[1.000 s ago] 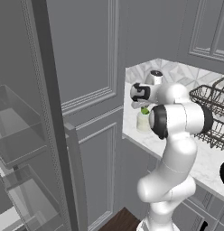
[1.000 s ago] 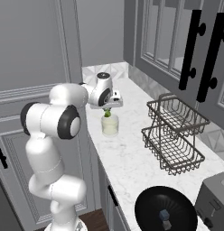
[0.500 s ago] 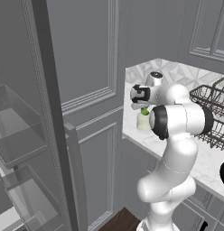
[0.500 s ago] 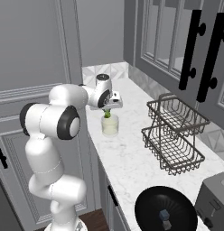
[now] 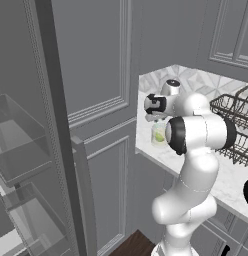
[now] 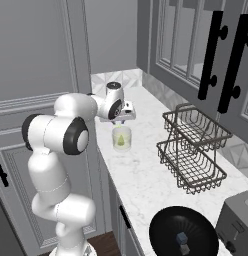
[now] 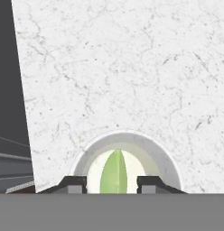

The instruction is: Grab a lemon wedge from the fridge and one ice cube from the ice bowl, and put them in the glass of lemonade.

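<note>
Claw point(image 7: 111, 182) above round clear glass of lemonade point(image 7: 127, 153)

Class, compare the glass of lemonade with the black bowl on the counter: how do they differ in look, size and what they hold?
The glass of lemonade is clear and pale yellow-green; the black bowl is dark and opaque. The glass is narrow and upright, the bowl wide and shallow. The glass holds a lemon wedge, the bowl small ice cubes. The glass sits right under the pincer; the bowl sits further along, beyond the wire rack. Both rest on the marble counter.

No readable text, labels, brands, numbers or signs anywhere.
</note>
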Motion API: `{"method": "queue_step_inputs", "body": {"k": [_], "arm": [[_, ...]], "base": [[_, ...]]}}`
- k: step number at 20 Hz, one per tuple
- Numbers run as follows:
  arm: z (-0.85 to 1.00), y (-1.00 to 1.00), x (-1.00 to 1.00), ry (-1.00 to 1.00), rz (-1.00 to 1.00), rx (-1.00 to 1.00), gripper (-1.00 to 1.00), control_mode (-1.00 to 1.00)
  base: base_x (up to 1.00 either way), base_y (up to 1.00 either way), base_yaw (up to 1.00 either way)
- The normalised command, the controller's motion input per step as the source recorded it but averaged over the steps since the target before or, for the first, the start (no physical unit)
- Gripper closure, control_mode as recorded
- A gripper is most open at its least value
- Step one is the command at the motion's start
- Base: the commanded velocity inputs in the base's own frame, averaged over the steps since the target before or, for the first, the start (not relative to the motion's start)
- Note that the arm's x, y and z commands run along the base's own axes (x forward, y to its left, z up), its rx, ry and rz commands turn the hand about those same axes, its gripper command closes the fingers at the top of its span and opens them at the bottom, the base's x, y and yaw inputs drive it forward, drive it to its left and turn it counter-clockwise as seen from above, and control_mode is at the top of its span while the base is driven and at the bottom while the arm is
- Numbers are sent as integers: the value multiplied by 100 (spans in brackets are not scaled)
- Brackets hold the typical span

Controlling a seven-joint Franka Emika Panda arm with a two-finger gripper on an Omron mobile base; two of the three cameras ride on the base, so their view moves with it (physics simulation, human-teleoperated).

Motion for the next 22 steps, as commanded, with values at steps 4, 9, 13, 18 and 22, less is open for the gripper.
{"method": "queue_step_inputs", "body": {"k": [4,9,13,18,22], "arm": [[0,0,0,0,0,0,-100,-100],[2,-3,-7,-2,0,1,-100,-100],[16,-8,-18,-8,0,4,-100,-100],[15,-6,-14,-10,0,3,-100,-100],[11,-4,-21,-9,0,4,-100,-100]], "base": [[0,0,0],[0,0,0],[0,0,0],[0,0,0],[0,0,0]]}}
